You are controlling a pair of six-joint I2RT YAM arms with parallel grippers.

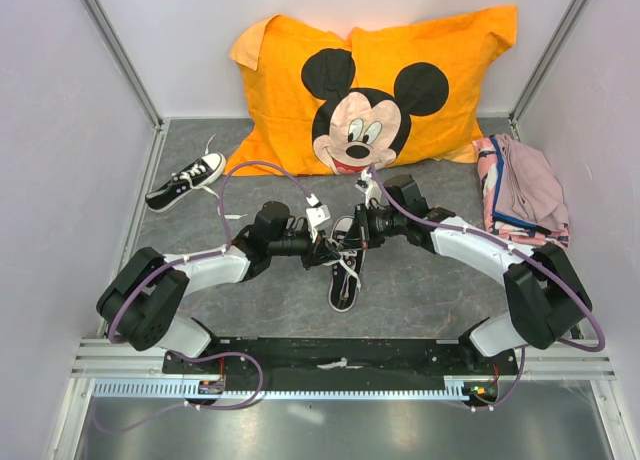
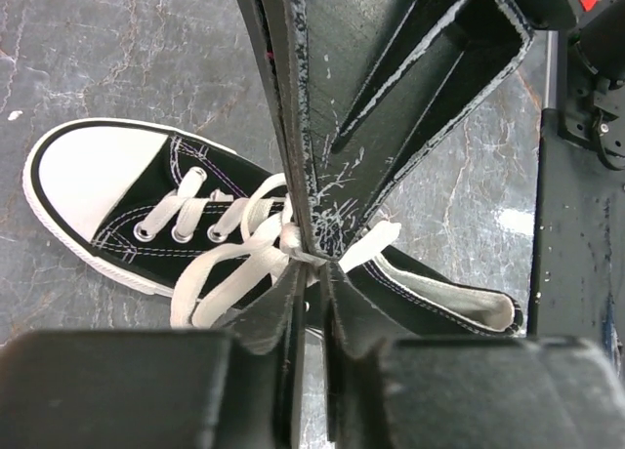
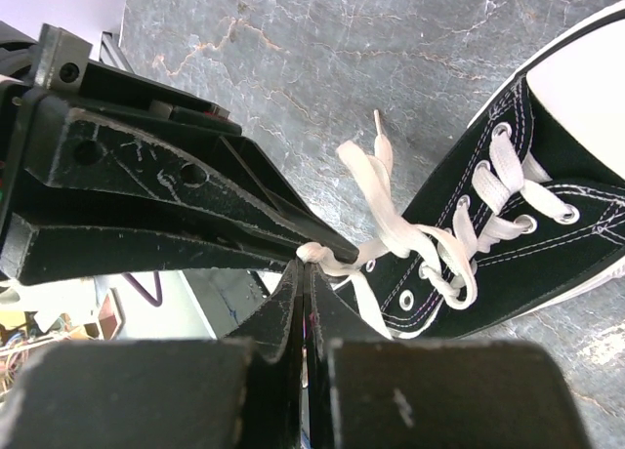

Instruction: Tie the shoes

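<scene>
One black shoe point(image 1: 345, 278) with a white toe cap lies mid-table, toe toward the back wall. It shows in the left wrist view point(image 2: 146, 200) and the right wrist view point(image 3: 547, 224). Both grippers meet tip to tip just above its lacing. My left gripper point(image 1: 327, 250) point(image 2: 317, 266) is shut on a white lace point(image 2: 229, 268) at a small knot. My right gripper point(image 1: 353, 238) point(image 3: 305, 265) is shut on the same lace bundle point(image 3: 386, 210). A loose loop and a lace end hang beside the eyelets. The second shoe point(image 1: 187, 180) lies at the far left, untouched.
An orange Mickey Mouse pillow point(image 1: 370, 90) leans on the back wall. Folded pink cloths point(image 1: 525, 190) lie at the far right. Side walls close in the table, and a metal rail point(image 1: 340, 385) runs along the near edge.
</scene>
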